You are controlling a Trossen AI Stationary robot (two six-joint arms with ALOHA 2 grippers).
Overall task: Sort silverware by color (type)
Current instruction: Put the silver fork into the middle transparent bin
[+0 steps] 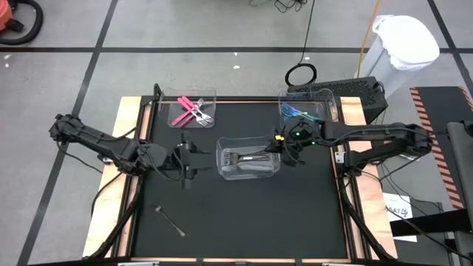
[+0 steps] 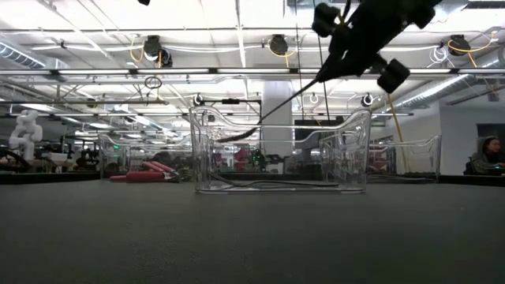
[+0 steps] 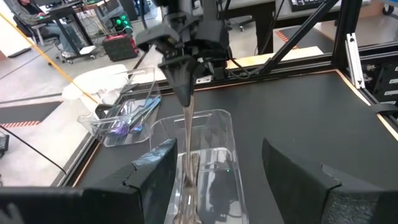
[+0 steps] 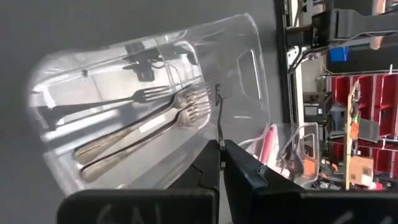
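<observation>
**Grey metal fork held over the middle bin**

Clamped in the right gripper (image 4: 221, 144), a thin grey metal fork (image 3: 188, 127) hangs into the clear plastic middle bin (image 1: 222, 151). Left gripper (image 1: 186, 159), fingers apart, waits left of it.

A black matte table top (image 1: 244, 214) with a pale wooden rim carries three clear plastic bins. The centre bin (image 1: 249, 160), rectangular, stands in the middle of the table and holds grey metal forks (image 4: 149, 124). At the far left edge stands a bin (image 1: 194, 111) with pink-handled silverware (image 1: 188, 112); at the far right, a bin (image 1: 304, 111) with iridescent blue-teal pieces (image 1: 295, 112). A single grey metal utensil (image 1: 170, 220) lies bare on the near left of the table, well apart from the bins.
</observation>
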